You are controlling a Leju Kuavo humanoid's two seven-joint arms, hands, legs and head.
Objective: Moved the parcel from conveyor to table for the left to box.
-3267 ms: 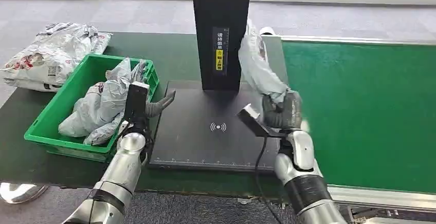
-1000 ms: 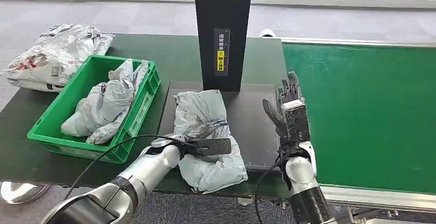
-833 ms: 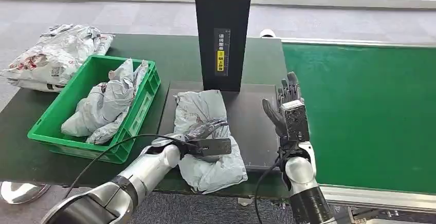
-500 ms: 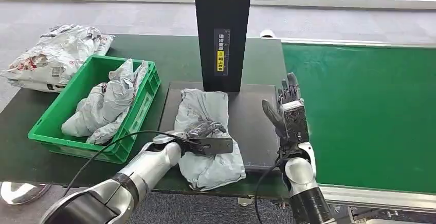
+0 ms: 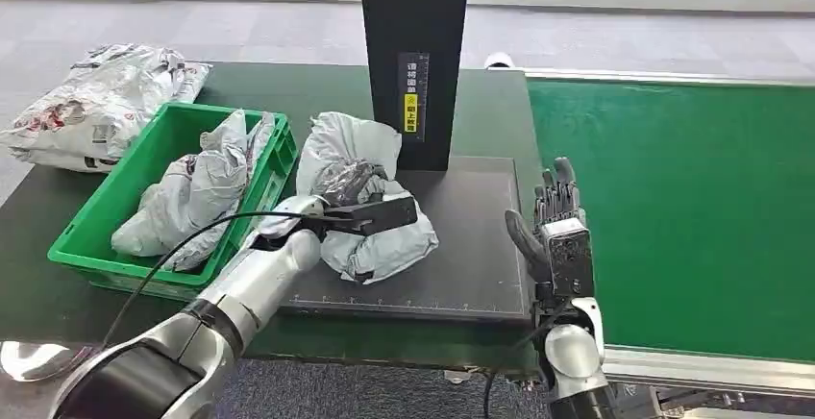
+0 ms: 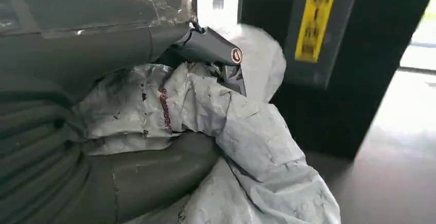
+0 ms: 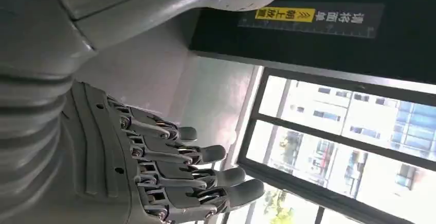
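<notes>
Since half a second ago, left hand has carried the grey parcel toward the green bin; its fingers are buried in crumpled film. Right hand empty, fingers spread.

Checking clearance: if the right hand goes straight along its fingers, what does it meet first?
Likely nothing close. The right hand is open, fingers pointing away over the edge between black scan pad and green conveyor; depth unclear.
</notes>
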